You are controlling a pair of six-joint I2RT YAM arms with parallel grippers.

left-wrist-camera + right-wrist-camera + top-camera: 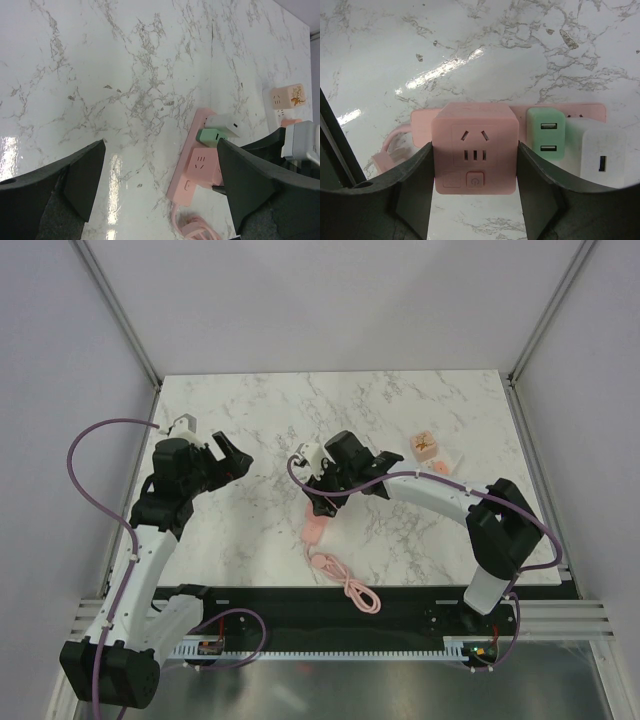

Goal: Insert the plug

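A: While the pink cube adapter (474,155) sits on the pink power strip (570,109), just beside the green charger (546,132), is it seated?

B: Cannot tell; judged nearly home. Its sides are clamped by the right gripper (475,170), jaws partly spread. The left gripper (160,150) gapes wide and holds nothing. Left to do: final press, release.

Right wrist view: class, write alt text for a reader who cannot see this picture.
Two black jaws grip a pink cube plug that sits on a pink power strip. To its right on the strip stand a green charger and a white charger, all on a white marble table.
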